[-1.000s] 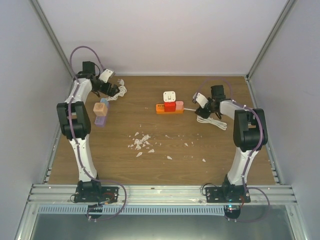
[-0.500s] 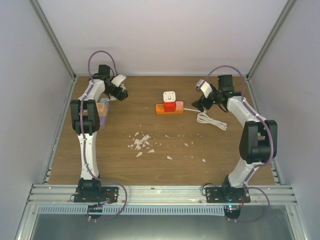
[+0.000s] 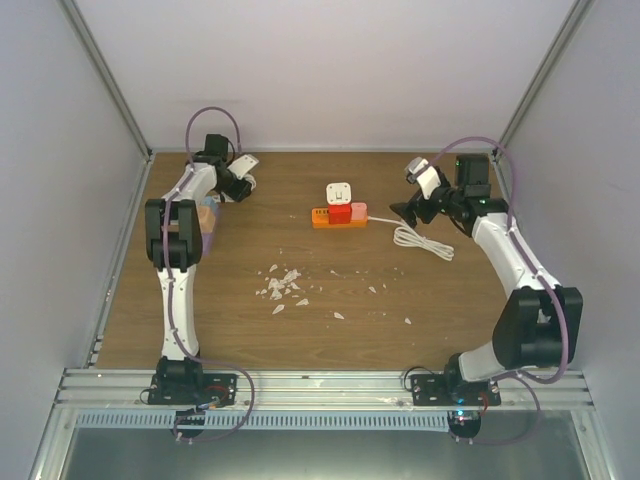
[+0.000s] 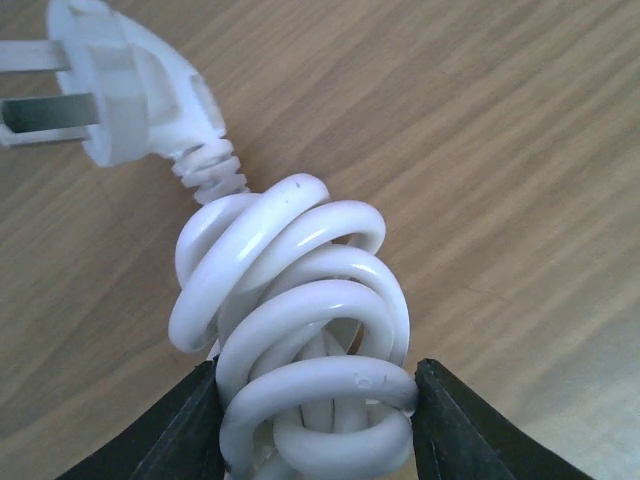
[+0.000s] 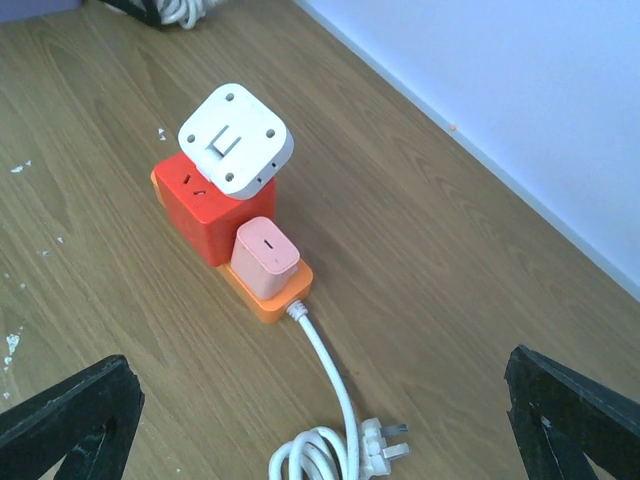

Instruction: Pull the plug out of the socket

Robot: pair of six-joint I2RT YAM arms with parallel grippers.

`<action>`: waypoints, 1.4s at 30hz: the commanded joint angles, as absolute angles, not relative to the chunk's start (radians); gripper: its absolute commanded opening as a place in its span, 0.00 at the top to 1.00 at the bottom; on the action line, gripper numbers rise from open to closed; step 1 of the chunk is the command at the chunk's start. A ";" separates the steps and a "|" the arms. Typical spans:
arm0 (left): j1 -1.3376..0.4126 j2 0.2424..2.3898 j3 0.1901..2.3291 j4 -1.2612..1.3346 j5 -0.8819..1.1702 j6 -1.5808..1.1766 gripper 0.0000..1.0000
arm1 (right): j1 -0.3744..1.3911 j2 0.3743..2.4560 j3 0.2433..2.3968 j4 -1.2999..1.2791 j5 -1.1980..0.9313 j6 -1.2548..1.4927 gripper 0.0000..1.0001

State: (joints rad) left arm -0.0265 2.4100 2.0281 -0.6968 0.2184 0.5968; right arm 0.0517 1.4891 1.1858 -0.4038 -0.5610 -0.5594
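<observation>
The left arm has lowered toward the table, and its end effector has clenched on a coiled white cord. Mid-table, the plug sits tilted on the red end of the socket. It is just left of the right end effector, now spread wide, grasping nothing, apart from both. White crumbs dot the wooden table; pale walls enclose it.

White scraps litter the middle of the wooden table, a coiled white cord lies far left, and a pink adapter stands upright.
</observation>
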 commanded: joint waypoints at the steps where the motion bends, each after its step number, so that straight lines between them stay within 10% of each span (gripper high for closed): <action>1: -0.066 2.309 1.884 -0.690 0.206 0.628 0.58 | 0.025 1.432 1.171 -0.409 -0.609 -0.532 0.00; 25: -0.175 1.667 1.031 -0.640 0.514 0.839 0.73 | -0.025 1.363 1.066 -0.308 -0.722 -0.406 0.01; 42: -0.560 1.662 1.024 -0.523 0.520 0.674 0.72 | -0.172 1.323 1.059 -0.328 -0.895 -0.360 0.00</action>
State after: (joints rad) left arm -0.4927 1.6436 0.9737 -0.6167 0.4782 0.7311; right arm -0.1436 1.3533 1.0763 -0.3355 -0.8310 -0.3759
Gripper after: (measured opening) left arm 0.424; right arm 0.996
